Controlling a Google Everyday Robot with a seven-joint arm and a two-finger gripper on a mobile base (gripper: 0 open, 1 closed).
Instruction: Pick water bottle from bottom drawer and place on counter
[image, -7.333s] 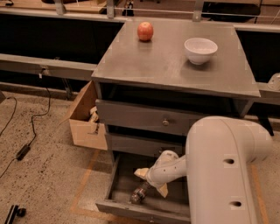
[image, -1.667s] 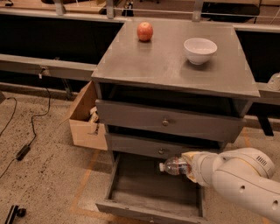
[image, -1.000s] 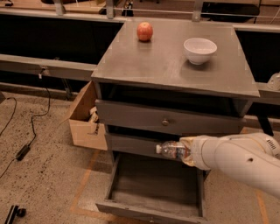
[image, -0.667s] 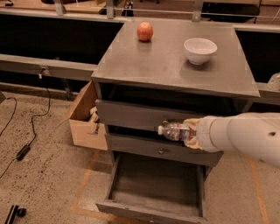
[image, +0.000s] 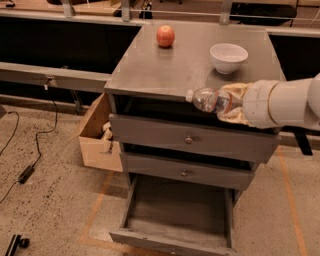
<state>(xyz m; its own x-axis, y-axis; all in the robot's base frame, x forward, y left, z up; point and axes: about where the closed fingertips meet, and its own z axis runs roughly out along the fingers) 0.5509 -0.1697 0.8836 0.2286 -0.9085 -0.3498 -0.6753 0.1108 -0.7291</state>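
Hand (image: 231, 103), water bottle (image: 207, 99) higher, by counter (image: 165, 67)

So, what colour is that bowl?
The bowl is white, camera view; the pincer holds the water bottle at the front edge of the counter.

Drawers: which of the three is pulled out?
The bottom drawer, plain-fronted; the two knobbed drawers above are pushed in. The gripper holds the water bottle at the front edge of the counter.
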